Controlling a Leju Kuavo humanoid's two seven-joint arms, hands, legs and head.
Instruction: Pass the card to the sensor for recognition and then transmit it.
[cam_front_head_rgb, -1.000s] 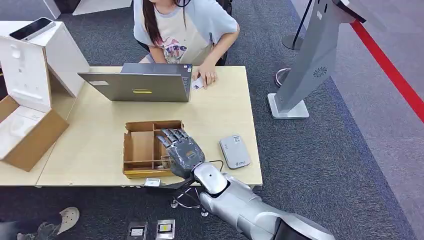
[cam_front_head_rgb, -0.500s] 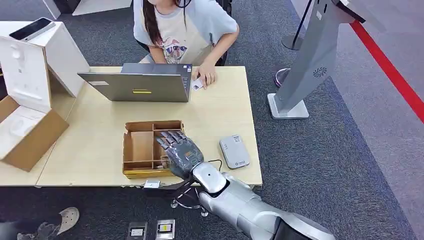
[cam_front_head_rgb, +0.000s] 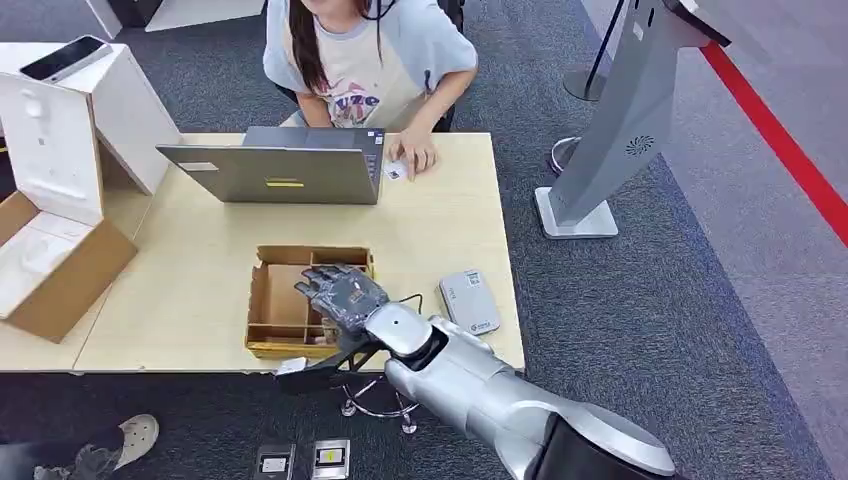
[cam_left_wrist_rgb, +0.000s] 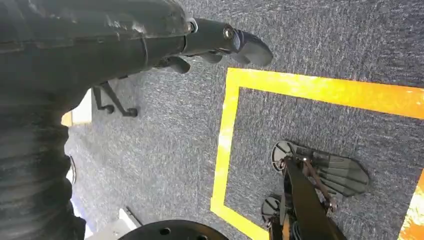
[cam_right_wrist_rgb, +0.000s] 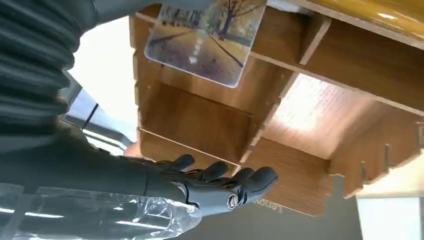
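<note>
A card (cam_right_wrist_rgb: 205, 40) printed with a tree-lined road leans in a compartment of the wooden divided box (cam_right_wrist_rgb: 305, 107). My right hand (cam_front_head_rgb: 338, 291) hovers over the box (cam_front_head_rgb: 262, 300) near the table's front edge. Its fingers (cam_right_wrist_rgb: 225, 182) are stretched out and apart from the card, and the thumb lies close by the card's edge. The grey card sensor (cam_front_head_rgb: 469, 301) lies flat on the table just right of that hand. My left hand (cam_left_wrist_rgb: 220, 42) hangs over the carpet with fingers extended and nothing in it.
A person sits at the far side behind an open laptop (cam_front_head_rgb: 275, 172), one hand (cam_front_head_rgb: 414, 155) resting beside a small white card (cam_front_head_rgb: 396, 170). An open cardboard box (cam_front_head_rgb: 55, 255) stands at the left, and a grey kiosk stand (cam_front_head_rgb: 615, 125) on the floor at the right.
My right hand has swung left and turned over the wooden box, with the forearm coming further over the table edge. The person has shifted slightly.
</note>
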